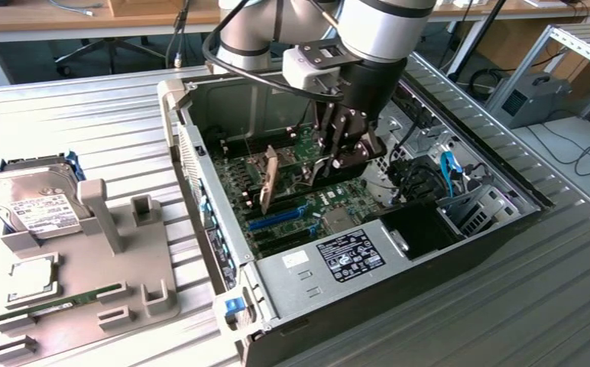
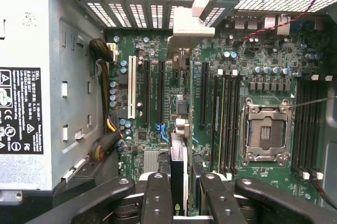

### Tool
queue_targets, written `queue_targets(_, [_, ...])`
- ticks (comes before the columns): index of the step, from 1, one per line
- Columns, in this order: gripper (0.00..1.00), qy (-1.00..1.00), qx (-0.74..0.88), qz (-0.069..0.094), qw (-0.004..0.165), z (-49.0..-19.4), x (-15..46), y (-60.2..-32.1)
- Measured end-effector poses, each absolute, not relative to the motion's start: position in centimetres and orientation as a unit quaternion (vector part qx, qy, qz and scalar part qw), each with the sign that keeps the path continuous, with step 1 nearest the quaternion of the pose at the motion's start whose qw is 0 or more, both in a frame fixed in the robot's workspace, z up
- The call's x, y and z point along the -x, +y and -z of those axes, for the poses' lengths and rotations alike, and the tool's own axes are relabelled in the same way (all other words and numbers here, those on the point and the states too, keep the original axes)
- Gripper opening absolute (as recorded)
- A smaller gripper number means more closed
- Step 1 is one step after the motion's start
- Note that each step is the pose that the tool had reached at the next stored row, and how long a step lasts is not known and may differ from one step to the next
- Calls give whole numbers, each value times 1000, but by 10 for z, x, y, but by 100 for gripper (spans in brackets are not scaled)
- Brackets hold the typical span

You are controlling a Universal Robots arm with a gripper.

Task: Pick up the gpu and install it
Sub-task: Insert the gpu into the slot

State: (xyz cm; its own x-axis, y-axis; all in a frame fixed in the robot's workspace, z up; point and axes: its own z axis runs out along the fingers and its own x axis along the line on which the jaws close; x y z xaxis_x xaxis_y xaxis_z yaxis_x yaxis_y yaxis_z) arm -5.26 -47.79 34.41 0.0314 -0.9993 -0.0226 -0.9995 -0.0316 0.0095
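- The claw (image 1: 338, 157) hangs inside the open computer case (image 1: 188, 115), its fingers (image 2: 157, 197) closed on the top edge of the gpu (image 1: 270, 178); the wrist view shows the two black finger pairs pressing either side of the thin card (image 2: 178, 174).
- The gpu stands on edge directly under the claw, over the motherboard (image 1: 325, 202). From the exterior view its brownish face and one end are clear; the end under the fingers is partly covered by them.
- Whether the card's lower edge is seated in a slot or just above it cannot be told: the wrist view sees it edge-on, and its foot is hidden behind its own body.
- Beyond the card in the wrist view lie the long black expansion slots (image 2: 159, 95) and a white slot (image 2: 131, 87); the empty CPU socket (image 2: 265, 134) sits to one side of the claw.
- The power supply (image 1: 351, 256) with its black label is at the case's near end; its wrist-view label is cut off at the picture's edge.
- Well away from the claw, outside the case toward the exterior view's left, a grey fixture tray (image 1: 157, 294) holds a RAM stick (image 1: 60, 303), with a hard drive (image 1: 32, 206) beside it.
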Motion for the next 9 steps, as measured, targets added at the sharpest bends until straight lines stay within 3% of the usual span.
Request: queue_targets(9, [26,696,718,-11,4,-341,53,-478])
